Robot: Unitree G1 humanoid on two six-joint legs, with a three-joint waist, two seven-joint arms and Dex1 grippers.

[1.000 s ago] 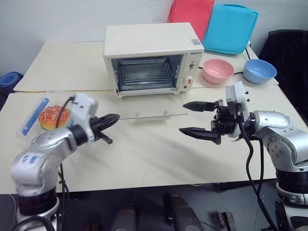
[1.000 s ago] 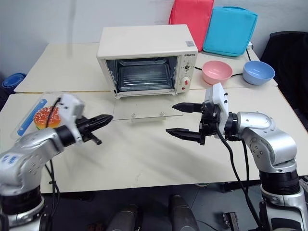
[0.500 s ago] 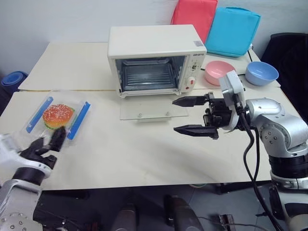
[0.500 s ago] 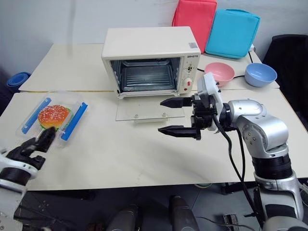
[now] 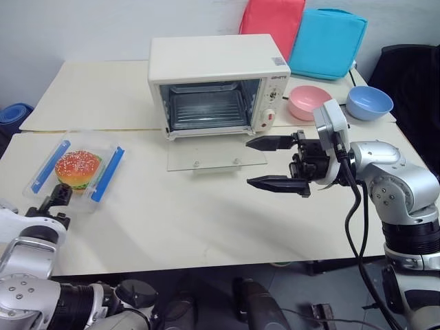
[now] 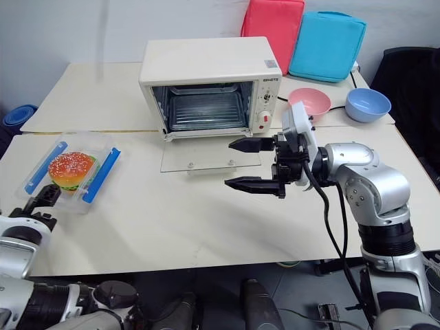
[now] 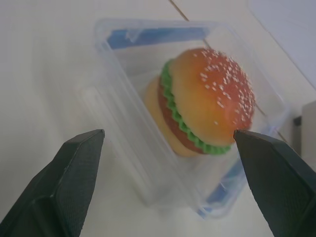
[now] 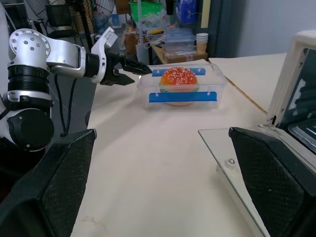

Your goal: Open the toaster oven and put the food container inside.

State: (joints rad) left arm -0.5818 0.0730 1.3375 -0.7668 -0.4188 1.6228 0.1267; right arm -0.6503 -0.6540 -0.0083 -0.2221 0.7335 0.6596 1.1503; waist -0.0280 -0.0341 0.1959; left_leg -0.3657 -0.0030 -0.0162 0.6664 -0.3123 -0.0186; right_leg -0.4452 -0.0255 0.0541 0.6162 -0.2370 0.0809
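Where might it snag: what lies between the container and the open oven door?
Nothing: in the left eye view, only bare table lies between the container and the oven door.

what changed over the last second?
The left gripper swung from mid-table out to the near end of the food container and opened; it brackets the box in its wrist view but grips nothing. The right gripper drifted slightly toward the toaster oven, jaws open throughout. Oven door stays down, container unmoved.
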